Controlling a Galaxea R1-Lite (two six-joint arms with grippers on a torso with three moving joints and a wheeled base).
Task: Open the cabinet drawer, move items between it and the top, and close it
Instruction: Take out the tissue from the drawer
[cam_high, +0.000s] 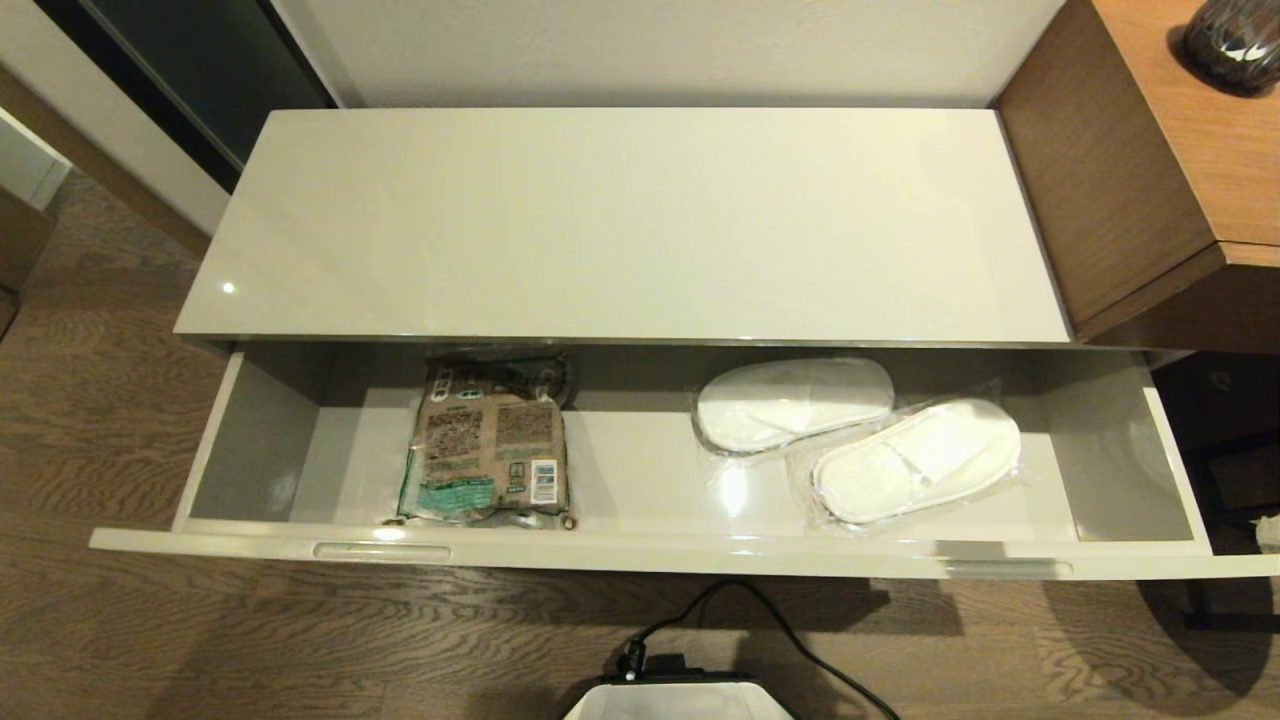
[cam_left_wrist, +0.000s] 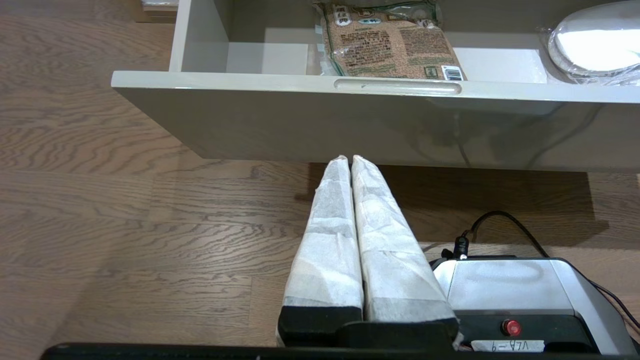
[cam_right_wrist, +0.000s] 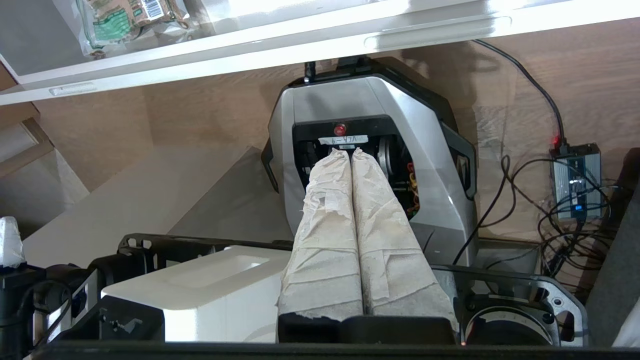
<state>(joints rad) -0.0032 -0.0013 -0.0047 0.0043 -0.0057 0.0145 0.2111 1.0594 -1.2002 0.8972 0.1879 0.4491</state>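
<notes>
Glossy top (cam_high: 620, 220) bare above open cabinet drawer (cam_high: 640, 548), wood floor (cam_high: 120, 620)

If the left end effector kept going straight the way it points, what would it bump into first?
Probably the drawer front: the shut left end effector aims at that panel, below the handle slot. Depth is unclear.

The right tool (cam_right_wrist: 350, 152), its two cloth-wrapped fingers (cam_right_wrist: 327, 210) pressed together with nothing between them, hangs over the robot's grey base (cam_right_wrist: 435, 145), while beyond it runs the pale front rim of the open cabinet drawer (cam_right_wrist: 280, 42), with a brown-and-green printed packet (cam_right_wrist: 125, 17) inside.
</notes>
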